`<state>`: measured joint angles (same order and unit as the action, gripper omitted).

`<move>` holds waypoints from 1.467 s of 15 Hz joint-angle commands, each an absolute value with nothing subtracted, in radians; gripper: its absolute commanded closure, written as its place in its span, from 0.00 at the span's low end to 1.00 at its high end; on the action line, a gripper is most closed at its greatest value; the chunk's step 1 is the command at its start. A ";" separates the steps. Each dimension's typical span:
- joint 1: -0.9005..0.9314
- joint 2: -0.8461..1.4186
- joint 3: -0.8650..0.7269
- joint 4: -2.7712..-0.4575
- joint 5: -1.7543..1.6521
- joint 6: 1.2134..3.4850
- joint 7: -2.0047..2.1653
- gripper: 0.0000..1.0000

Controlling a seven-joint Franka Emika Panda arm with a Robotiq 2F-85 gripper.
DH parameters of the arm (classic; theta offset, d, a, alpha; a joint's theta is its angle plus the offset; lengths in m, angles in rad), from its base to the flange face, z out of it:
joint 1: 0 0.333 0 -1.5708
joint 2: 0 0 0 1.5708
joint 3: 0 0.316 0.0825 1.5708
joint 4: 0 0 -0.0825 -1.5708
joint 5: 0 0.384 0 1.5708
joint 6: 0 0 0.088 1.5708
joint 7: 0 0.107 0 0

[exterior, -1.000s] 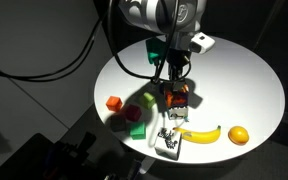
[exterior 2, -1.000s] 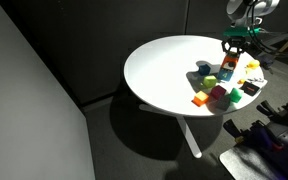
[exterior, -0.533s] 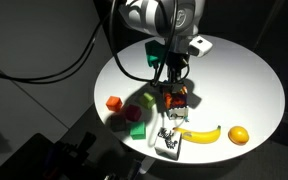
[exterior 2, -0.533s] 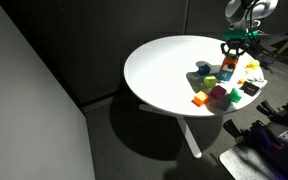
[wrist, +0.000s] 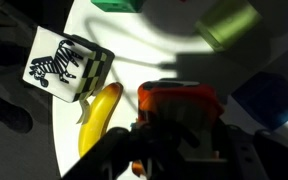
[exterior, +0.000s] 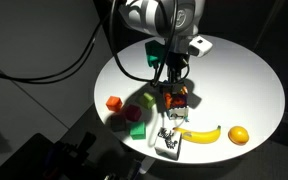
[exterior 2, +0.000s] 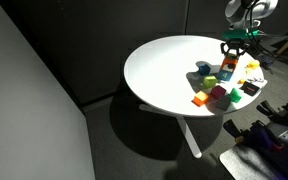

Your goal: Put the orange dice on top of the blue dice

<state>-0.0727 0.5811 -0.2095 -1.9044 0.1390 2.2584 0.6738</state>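
The orange dice (wrist: 179, 100) sits between my gripper's (wrist: 179, 150) dark fingers, which are opening. It also shows in an exterior view (exterior: 177, 97), low over the round white table (exterior: 234, 75) under the gripper (exterior: 172, 86). I cannot tell whether it touches the table. The blue dice (wrist: 276, 95) lies just beside it at the right edge of the wrist view, and appears in an exterior view (exterior 2: 202, 68) a little away from the gripper (exterior 2: 229, 55).
A banana (exterior: 202, 134), a round orange fruit (exterior: 238, 135) and a black-and-white patterned cube (exterior: 168, 141) lie near the table's front edge. A plain red-orange cube (exterior: 114, 103), a yellow-green cube (exterior: 149, 100), a green cube (exterior: 136, 129) and a magenta one stand close by.
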 commanded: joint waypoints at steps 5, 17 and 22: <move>-0.077 0.558 -0.197 -1.917 0.150 2.249 0.656 0.00; -0.077 0.484 -0.182 -1.953 0.149 2.216 0.613 0.00; -0.074 0.436 -0.172 -1.977 0.148 2.211 0.579 0.00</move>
